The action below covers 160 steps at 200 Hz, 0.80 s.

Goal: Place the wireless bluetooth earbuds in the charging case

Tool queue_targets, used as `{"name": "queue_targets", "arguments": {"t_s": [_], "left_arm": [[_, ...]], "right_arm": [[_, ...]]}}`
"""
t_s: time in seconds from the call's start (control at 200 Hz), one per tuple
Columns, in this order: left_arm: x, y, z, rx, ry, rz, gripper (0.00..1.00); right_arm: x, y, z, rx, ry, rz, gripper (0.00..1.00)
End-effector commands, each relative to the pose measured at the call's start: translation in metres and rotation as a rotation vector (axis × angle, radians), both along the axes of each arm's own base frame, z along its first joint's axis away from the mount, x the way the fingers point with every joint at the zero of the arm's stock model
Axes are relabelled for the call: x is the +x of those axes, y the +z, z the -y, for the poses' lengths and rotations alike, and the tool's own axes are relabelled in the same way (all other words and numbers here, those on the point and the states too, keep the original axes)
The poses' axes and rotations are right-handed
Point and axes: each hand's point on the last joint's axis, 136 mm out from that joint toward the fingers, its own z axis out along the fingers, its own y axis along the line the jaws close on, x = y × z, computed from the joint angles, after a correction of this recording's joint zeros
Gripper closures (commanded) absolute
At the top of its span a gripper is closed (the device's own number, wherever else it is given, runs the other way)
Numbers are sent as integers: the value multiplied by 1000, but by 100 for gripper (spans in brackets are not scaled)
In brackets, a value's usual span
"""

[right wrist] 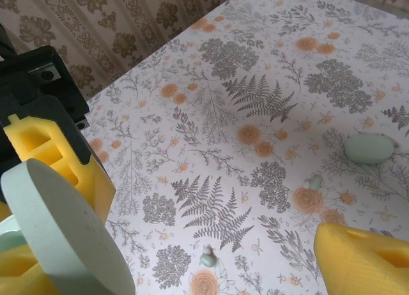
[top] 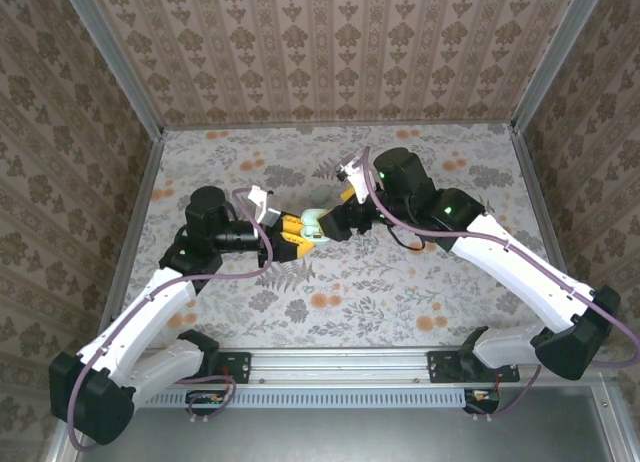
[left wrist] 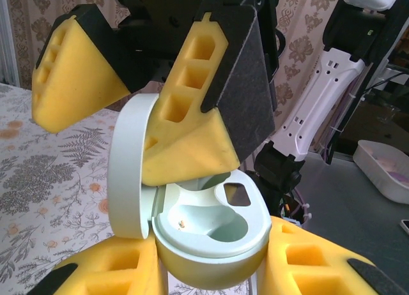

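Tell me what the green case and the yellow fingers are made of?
The charging case looks like smooth plastic: even mint colour, soft sheen, moulded hollows. The yellow pads look like matte foam or soft rubber, with cut-out cells; I can't tell which.

Both arms reach inward, left pincer (top: 303, 230) clamped tight, right pincer (top: 338, 212) spread wide, facing it.

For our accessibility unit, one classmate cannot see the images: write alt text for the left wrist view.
A mint-green charging case sits gripped between the left fingers, its lid standing open on the left and both earbud wells looking empty. The right fingers, yellow foam, straddle the raised lid from above, over a floral table.
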Motion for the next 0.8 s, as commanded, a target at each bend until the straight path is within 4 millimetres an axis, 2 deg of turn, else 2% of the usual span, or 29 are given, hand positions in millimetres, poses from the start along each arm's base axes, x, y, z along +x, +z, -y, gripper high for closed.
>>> {"name": "queue_targets", "arguments": {"t_s": [0.0,0.23,0.49,0.795], "left_arm": [[-9,11,0,-31,-47,78,91],[-10,6,1,-20,-49,106,91],[-11,7,2,-19,-48,127,92],[1,-3,3,5,-15,60,92]], "right_arm": [[10,3,2,21,-38,-26,15],[14,6,6,82,-48,-89,17],[11,-2,3,89,-35,-132,19],[-3,7,4,129,-4,-149,18]]}}
